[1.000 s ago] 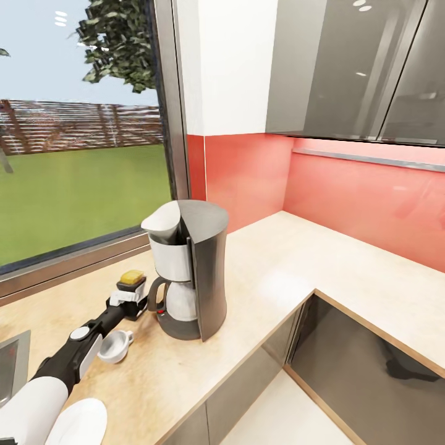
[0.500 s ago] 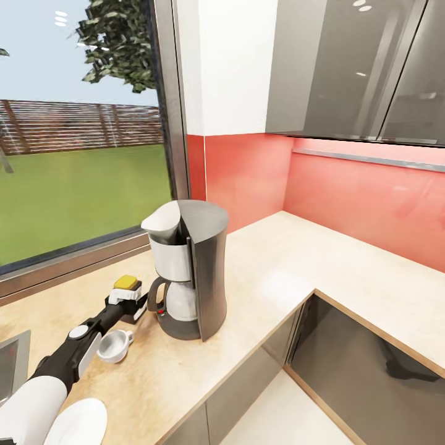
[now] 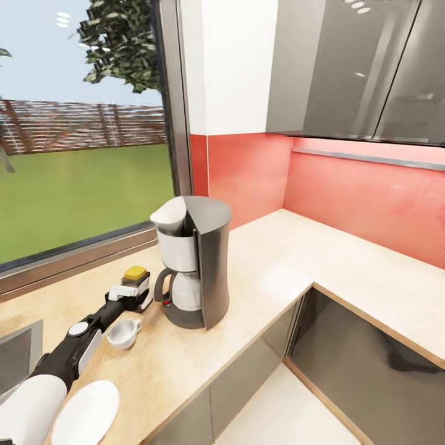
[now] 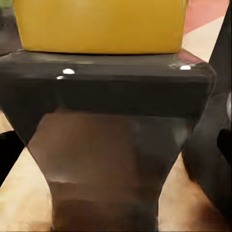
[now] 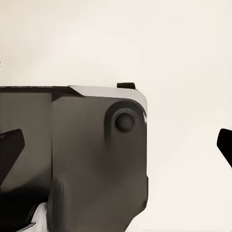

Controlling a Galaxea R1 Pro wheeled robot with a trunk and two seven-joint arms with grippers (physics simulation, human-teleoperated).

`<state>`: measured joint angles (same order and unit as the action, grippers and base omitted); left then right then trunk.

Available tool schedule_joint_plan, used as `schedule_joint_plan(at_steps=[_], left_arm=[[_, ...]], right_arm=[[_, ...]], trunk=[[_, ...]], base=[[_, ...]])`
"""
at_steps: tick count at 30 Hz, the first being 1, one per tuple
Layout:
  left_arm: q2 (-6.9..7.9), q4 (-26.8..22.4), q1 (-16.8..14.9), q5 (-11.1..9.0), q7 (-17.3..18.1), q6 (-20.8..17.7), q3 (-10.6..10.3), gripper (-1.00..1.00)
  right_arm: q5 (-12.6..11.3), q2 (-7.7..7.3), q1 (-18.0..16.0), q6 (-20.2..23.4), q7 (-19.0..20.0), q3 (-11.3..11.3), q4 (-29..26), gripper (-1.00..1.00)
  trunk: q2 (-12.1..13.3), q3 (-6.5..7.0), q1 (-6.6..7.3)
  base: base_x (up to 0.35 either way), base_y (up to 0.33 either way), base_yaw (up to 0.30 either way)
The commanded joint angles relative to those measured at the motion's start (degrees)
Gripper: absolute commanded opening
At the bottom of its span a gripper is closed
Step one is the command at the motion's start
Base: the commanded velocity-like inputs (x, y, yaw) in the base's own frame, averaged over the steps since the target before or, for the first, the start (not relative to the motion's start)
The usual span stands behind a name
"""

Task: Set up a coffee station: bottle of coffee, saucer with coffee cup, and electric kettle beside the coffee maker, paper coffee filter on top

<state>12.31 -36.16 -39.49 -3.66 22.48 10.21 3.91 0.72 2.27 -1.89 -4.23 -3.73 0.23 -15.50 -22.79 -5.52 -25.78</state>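
Bottle of coffee (image 3: pixel 135 281) stands upright between the open fingers of the left end effector (image 3: pixel 131 295), beside the coffee maker (image 3: pixel 192 268) on the bench (image 3: pixel 272 272)

Bright, even daylight pours through the window (image 3: pixel 80 154). Soft glare sheens the desk (image 3: pixel 278 284) and the glossy upper cabinets (image 3: pixel 352 68). Straight edges bow toward the head view's borders. Up close, the bottle of coffee (image 4: pixel 106 121) looks soft and blurred, with two small highlights.

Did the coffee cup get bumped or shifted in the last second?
No. The coffee cup keeps its spot on the counter beside the coffee maker; the whole head view shifted, so the camera moved, not the cup.
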Motion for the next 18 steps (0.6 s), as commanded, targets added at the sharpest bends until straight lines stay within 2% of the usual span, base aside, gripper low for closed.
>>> schedule_joint_plan(at_steps=[1, 14, 18], left_arm=[[-0.01, 0.1, -0.1, -0.4, 0.4, 0.0, 0.1, 1.00], [0.05, -0.1, -0.1, -0.4, 0.4, -0.1, 0.4, 1.00], [0.20, -3.5, -0.1, -0.4, 0.2, -0.5, 0.2, 1.00]], right_arm=[[0.1, 0.02, 0.0, -0.2, -0.2, 0.0, 0.0, 1.00], [0.1, 0.02, 0.0, -0.2, -0.2, 0.0, 0.0, 1.00], [0.1, 0.02, 0.0, -0.2, -0.2, 0.0, 0.0, 1.00]], trunk=[[-0.1, -0.13, 0.00], [-0.1, -0.13, 0.00], [-0.1, -0.13, 0.00]], base=[[-0.316, 0.091, 0.000], [-0.321, 0.094, 0.000], [-0.312, 0.106, 0.000]])
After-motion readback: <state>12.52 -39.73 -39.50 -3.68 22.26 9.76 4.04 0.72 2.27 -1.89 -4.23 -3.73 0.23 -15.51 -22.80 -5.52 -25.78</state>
